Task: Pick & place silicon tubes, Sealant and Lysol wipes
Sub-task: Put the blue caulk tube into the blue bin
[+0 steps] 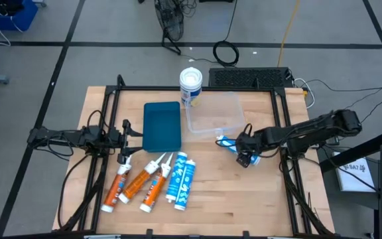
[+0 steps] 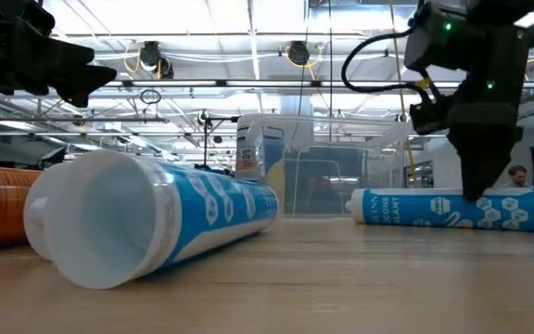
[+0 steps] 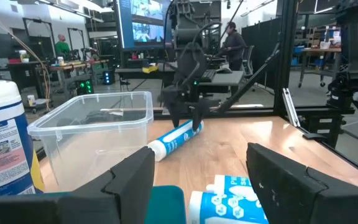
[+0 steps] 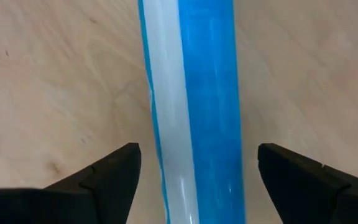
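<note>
A blue-and-white tube (image 1: 229, 141) lies flat on the wooden table, just near of the clear plastic tub (image 1: 214, 113). My right gripper (image 1: 245, 151) points down over it, open. Its fingers (image 4: 110, 177) stand on either side of the tube (image 4: 191, 112) with a gap on each side. The Lysol wipes canister (image 1: 191, 86) stands upright at the tub's far left corner. Three orange-and-white tubes (image 1: 136, 184) and two blue-and-white tubes (image 1: 181, 180) lie side by side near the front. My left gripper (image 1: 131, 136) is open and empty at the table's left.
A teal open bin (image 1: 161, 126) lies left of the tub, between my left gripper and the tub. A black frame (image 1: 197, 88) runs around the table's edges. In the low view a blue tube (image 2: 156, 218) lies close to the camera.
</note>
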Available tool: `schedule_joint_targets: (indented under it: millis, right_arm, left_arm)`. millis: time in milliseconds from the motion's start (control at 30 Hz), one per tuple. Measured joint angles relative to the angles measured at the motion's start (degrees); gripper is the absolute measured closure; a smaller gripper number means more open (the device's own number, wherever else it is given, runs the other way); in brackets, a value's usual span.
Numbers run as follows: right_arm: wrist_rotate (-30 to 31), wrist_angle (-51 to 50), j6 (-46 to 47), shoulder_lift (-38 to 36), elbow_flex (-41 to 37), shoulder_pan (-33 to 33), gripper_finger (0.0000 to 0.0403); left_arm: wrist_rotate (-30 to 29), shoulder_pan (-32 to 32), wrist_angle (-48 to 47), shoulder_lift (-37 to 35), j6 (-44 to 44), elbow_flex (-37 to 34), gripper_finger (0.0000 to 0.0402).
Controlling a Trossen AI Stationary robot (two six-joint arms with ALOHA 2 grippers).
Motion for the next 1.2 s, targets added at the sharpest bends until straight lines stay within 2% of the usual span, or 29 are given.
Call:
schedule_joint_targets:
  millis: [233,400,633,967,1200]
  right_arm:
    - [0.7,9.2,-3.5,1.1,-3.4,-0.6,0.0100]
    - [1.5,12.2,-4.7,5.2,-5.0,-0.5,0.0100]
    - [2.9,12.1,-4.4,11.1,-6.7,-0.1,0.0101]
    - [1.8,11.9,-4.6,11.6,-6.8,0.2,0.0103]
    - [0.5,9.6,-3.1,11.6,-6.8,0.3,0.0144]
  left_arm:
    - [0.0,0.0,0.0,0.0,0.0,0.0,0.0149]
    - [0.0,0.0,0.0,0.0,0.0,0.0,0.0149]
    - [0.0,0.0,0.0,0.0,0.0,0.0,0.0149]
    - [0.0,0.0,0.0,0.0,0.0,0.0,0.0149]
    - [0.0,0.0,0.0,0.0,0.0,0.0,0.0149]
